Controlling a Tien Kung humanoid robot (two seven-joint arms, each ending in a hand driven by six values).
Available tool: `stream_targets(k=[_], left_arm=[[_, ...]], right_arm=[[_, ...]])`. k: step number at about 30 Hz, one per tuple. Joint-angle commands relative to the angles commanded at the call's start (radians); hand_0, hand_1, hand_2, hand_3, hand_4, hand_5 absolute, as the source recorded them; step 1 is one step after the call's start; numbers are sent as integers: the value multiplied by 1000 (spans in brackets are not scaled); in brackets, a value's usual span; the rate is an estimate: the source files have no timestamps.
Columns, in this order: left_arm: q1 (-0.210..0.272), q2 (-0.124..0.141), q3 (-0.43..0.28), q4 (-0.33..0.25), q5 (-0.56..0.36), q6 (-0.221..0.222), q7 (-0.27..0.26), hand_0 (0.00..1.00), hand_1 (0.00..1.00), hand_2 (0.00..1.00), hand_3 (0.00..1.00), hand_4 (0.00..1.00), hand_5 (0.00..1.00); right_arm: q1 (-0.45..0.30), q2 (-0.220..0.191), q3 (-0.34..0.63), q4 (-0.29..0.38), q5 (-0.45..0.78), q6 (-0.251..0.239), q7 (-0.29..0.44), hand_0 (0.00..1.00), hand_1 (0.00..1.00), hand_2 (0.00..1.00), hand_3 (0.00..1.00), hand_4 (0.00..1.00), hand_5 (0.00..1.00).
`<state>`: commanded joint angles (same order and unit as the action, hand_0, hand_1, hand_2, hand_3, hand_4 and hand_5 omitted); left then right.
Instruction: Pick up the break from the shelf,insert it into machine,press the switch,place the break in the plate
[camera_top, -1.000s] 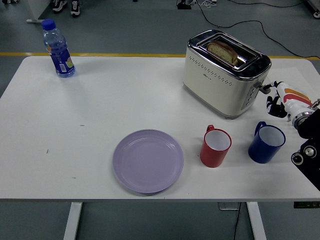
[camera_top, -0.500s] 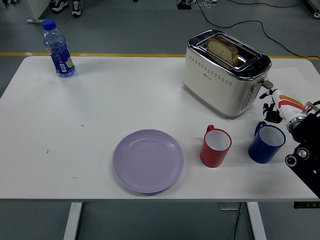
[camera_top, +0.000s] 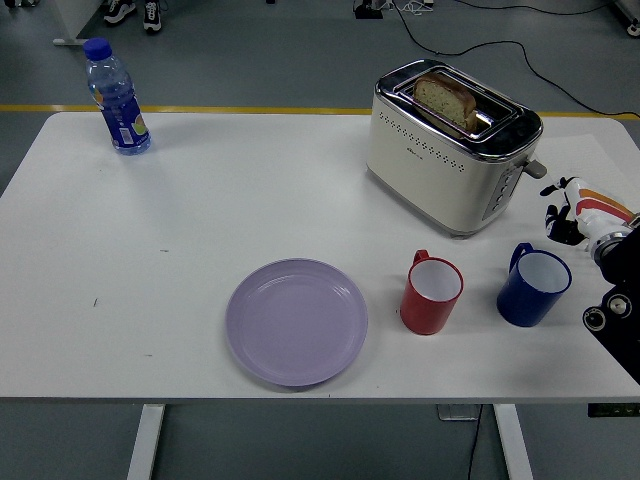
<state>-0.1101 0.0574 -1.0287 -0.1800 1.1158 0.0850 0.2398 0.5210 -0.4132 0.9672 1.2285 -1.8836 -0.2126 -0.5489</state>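
A slice of bread (camera_top: 446, 99) stands in the slot of the cream and chrome toaster (camera_top: 440, 160) at the back right, its top sticking out above the slot. The toaster's side lever (camera_top: 535, 168) is up. A lilac plate (camera_top: 296, 321) lies empty at the front centre. My right hand (camera_top: 565, 212) is at the right edge, just right of the lever and apart from it, behind the blue mug; its fingers are relaxed and hold nothing. My left arm is out of view.
A red mug (camera_top: 431, 293) and a blue mug (camera_top: 533, 286) stand in front of the toaster. A water bottle (camera_top: 117, 98) with a blue cap stands at the back left. The toaster's black cable (camera_top: 520, 50) runs off behind the table.
The bread has risen in the slot and the lever has come up. My right hand has left the lever and drawn back to the right.
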Motion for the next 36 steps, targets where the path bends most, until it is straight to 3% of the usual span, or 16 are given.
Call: stream_targets(k=[9,18,36], left_arm=[[0,0,-1,0,1,0,1,684,690,676,559,279,827],[1,0,-3,0,6,-1,2,684,690,675,559,279,827],[0,0,1,0,2,-1,1,684,690,676,559,279,826]], right_arm=[[-4,-6,46,51,-28,-38,4,99,102,222,696,361,2],[5,-1,39,96,-28,-44,14,101,102,221,693,360,2],[11,12,-4,55,-9,-24,14,103,102,220,689,363,2]])
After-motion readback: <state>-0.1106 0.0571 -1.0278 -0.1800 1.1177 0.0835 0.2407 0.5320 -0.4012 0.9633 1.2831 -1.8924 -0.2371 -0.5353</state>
